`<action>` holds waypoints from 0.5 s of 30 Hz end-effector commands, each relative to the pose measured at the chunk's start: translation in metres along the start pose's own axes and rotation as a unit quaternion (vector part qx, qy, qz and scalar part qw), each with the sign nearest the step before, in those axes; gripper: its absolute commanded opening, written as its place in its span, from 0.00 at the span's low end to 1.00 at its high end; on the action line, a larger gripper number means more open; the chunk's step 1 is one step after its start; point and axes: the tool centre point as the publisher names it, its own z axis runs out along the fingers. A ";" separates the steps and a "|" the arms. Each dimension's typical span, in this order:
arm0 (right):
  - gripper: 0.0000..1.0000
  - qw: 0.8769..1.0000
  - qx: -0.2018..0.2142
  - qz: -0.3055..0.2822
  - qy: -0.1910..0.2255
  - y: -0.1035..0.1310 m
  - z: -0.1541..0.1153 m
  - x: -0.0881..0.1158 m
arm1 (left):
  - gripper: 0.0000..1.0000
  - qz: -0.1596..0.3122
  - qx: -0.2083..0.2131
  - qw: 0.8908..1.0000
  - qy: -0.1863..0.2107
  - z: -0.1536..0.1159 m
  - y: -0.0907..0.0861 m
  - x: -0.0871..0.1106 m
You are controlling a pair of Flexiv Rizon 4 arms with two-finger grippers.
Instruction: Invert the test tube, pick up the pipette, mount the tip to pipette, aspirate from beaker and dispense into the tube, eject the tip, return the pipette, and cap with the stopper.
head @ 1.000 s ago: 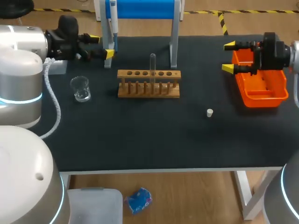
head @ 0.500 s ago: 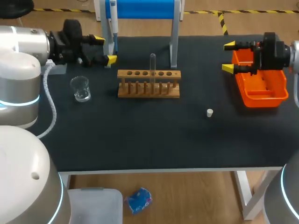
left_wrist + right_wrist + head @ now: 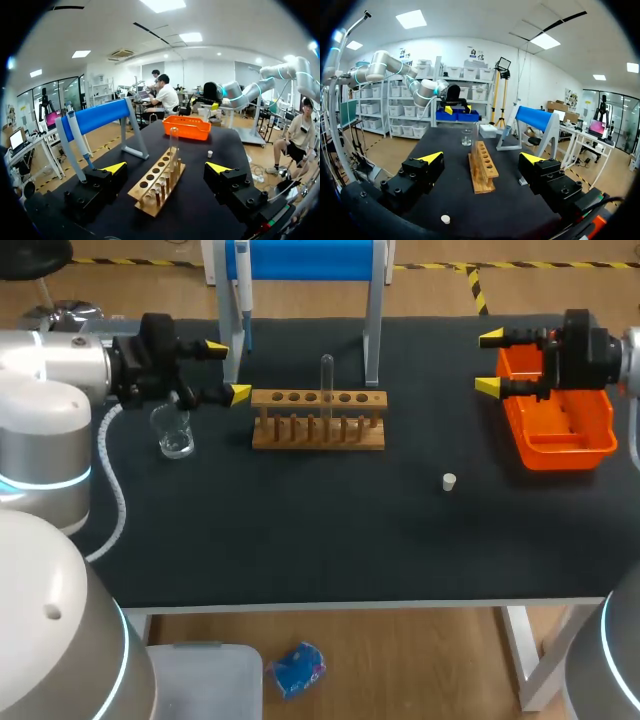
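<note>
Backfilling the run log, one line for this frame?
left gripper open, empty, near beaker | right gripper open, empty, by orange tray | test tube standing in rack | pipette on stand | stopper loose on table

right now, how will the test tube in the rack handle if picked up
The test tube looks clear and thin, so probably light, fragile and slippery. Being a slim cylinder, it would likely roll if laid down.

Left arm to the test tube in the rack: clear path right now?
Probably yes. The left gripper is open and points at the test tube standing in the rack, with only bare table between; the blue stand sits off to one side.
</note>
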 end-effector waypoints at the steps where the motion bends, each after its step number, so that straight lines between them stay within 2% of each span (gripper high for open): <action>1: 1.00 1.000 0.002 -0.013 0.025 0.004 0.014 -0.001 | 1.00 0.001 0.002 1.000 -0.002 -0.001 0.001 0.001; 10: 1.00 0.990 -0.053 -0.046 0.126 0.026 0.086 0.001 | 1.00 0.001 0.002 1.000 -0.002 -0.001 0.001 0.001; 15: 1.00 0.984 -0.083 -0.032 0.157 0.025 0.122 0.011 | 1.00 0.001 0.002 1.000 -0.002 -0.001 0.001 0.001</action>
